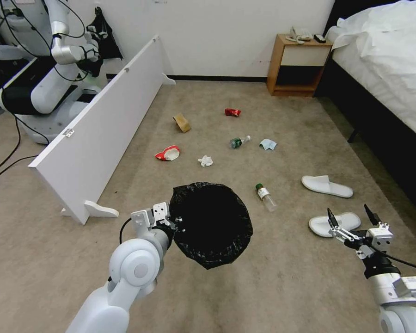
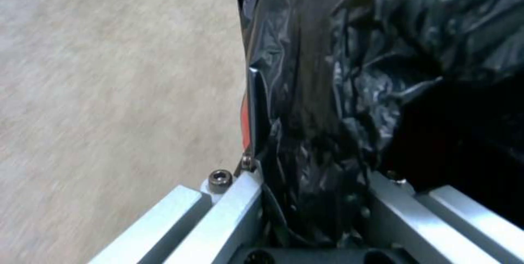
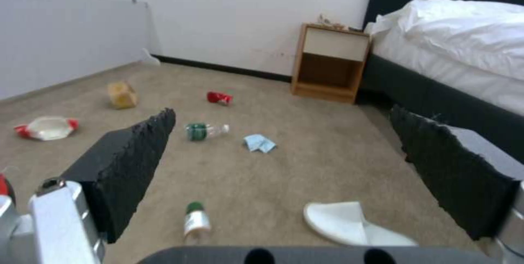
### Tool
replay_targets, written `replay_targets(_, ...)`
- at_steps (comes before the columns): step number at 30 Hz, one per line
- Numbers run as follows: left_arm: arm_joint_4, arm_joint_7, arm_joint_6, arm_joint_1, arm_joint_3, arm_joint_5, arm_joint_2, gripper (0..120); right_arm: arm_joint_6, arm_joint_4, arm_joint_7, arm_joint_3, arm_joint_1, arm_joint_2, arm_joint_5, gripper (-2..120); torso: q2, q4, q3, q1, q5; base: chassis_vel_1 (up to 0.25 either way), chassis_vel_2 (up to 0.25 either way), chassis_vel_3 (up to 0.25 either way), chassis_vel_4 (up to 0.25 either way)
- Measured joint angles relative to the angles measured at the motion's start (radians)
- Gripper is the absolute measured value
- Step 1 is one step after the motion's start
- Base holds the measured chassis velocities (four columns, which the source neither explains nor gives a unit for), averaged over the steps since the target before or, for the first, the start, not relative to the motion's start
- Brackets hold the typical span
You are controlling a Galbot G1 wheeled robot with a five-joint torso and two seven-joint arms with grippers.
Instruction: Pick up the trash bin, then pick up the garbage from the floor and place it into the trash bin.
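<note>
Trash bin (image 1: 211,224): small round bin, lined with a crinkly glossy black bag that drapes over the rim; a sliver of red body shows in the left wrist view (image 2: 245,122). Location: held off the carpet in front of the robot, mouth up and toward the head camera. Carried by the left gripper (image 1: 171,223), clamped on the rim at the bin's left side, liner pinched between the jaws. Handling, as judged: light and stiff in the wall, but the liner is slick and loose, so the rim is the sound place to grip; a hold on film alone could slide.

Garbage, all on the carpet beyond the bin:
- clear bottle, green cap and white label (image 1: 266,196), nearest, just right of the bin; rigid, round, liable to roll; take across the body.
- second bottle (image 1: 239,141), light blue cloth (image 1: 268,144) beside it.
- white tissue (image 1: 205,161); soft, pinch from above.
- red-white paper cup (image 1: 168,153), crushed.
- tan paper bag (image 1: 182,122), red can (image 1: 232,112), farthest.
- white slippers (image 1: 327,186), at right.

Right gripper (image 1: 354,218): jaws wide apart, empty, hovering low above the nearer slipper.

Surroundings: white board (image 1: 101,129) at left, nightstand (image 1: 298,64) and bed (image 1: 383,60) behind.
</note>
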Motion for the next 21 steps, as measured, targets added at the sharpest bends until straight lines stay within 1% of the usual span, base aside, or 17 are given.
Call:
replay_targets(2, -0.001, 0.000, 0.000, 0.000, 0.000, 0.000, 0.001, 0, 0.000, 0.001, 0.001, 0.000, 0.000, 0.001, 0.000, 100, 0.000, -0.0002, 0.000, 0.000, -0.0002, -0.315, 0.127, 0.355, -0.133)
replay_targets(3, -0.001, 0.000, 0.000, 0.001, 0.000, -0.001, 0.003, 0, -0.003, 0.002, 0.002, -0.001, 0.000, 0.002, 0.000, 100, 0.000, 0.0000, 0.000, 0.000, 0.0004, -0.370, 0.152, 0.355, -0.121)
replay_targets(5, -0.003, 0.000, 0.000, 0.001, 0.000, -0.001, 0.004, 0, -0.004, 0.003, 0.005, -0.001, 0.000, 0.002, 0.000, 100, 0.000, 0.0001, 0.000, 0.000, 0.0005, -0.370, 0.105, 0.362, -0.121)
replay_targets(6, -0.003, 0.000, 0.000, 0.002, 0.000, -0.001, 0.004, 0, -0.002, 0.003, 0.009, -0.002, 0.000, 0.004, -0.002, 100, 0.000, 0.0000, 0.000, 0.000, -0.0005, -0.388, 0.092, 0.422, -0.101)
replay_targets(7, -0.003, 0.000, 0.000, 0.002, 0.000, -0.001, 0.004, 0, -0.002, 0.003, 0.009, -0.002, 0.000, 0.004, -0.002, 100, 0.000, 0.0000, 0.000, 0.000, -0.0005, -0.388, 0.092, 0.422, -0.101)
replay_targets(8, -0.003, 0.000, 0.000, 0.002, -0.001, -0.001, 0.004, 0, 0.001, 0.003, 0.011, -0.002, 0.000, 0.005, -0.004, 100, 0.000, 0.0002, 0.000, 0.000, 0.0006, -0.409, 0.092, 0.362, -0.071)
replay_targets(9, -0.004, 0.001, 0.000, 0.002, -0.001, -0.001, 0.004, 0, 0.002, 0.003, 0.013, -0.002, 0.000, 0.005, -0.004, 100, 0.000, 0.0001, 0.000, 0.000, 0.0007, -0.329, 0.077, 0.362, -0.035)
replay_targets(11, -0.003, 0.001, 0.000, 0.002, -0.001, -0.001, 0.003, 0, 0.003, 0.003, 0.013, -0.002, 0.000, 0.005, -0.004, 100, 0.000, 0.0000, 0.001, 0.000, 0.0002, -0.329, 0.013, 0.246, -0.035)
replay_targets(13, -0.004, 0.002, 0.000, 0.002, -0.003, -0.001, 0.002, 0, 0.004, 0.004, 0.014, -0.001, -0.001, 0.005, -0.004, 100, 0.000, -0.0004, 0.001, 0.000, 0.0003, -0.121, 0.001, 0.127, -0.003)
replay_targets(15, -0.004, 0.002, 0.000, 0.003, -0.004, -0.001, 0.001, 0, 0.005, 0.004, 0.014, -0.001, -0.002, 0.004, -0.004, 100, 0.000, -0.0004, 0.000, 0.000, 0.0002, -0.059, -0.007, -0.020, -0.019)
replay_targets(16, -0.004, 0.002, 0.000, 0.003, -0.006, -0.001, 0.001, 0, 0.005, 0.004, 0.014, 0.000, -0.001, 0.004, -0.004, 100, 0.000, -0.0002, 0.000, 0.000, -0.0002, 0.049, -0.024, -0.073, 0.010)
replay_targets(21, -0.004, 0.002, 0.000, 0.004, -0.009, 0.000, 0.001, 0, 0.006, 0.004, 0.014, 0.000, 0.000, 0.004, -0.004, 100, 0.000, 0.0001, 0.000, 0.000, -0.0001, 0.077, -0.014, -0.095, 0.013)
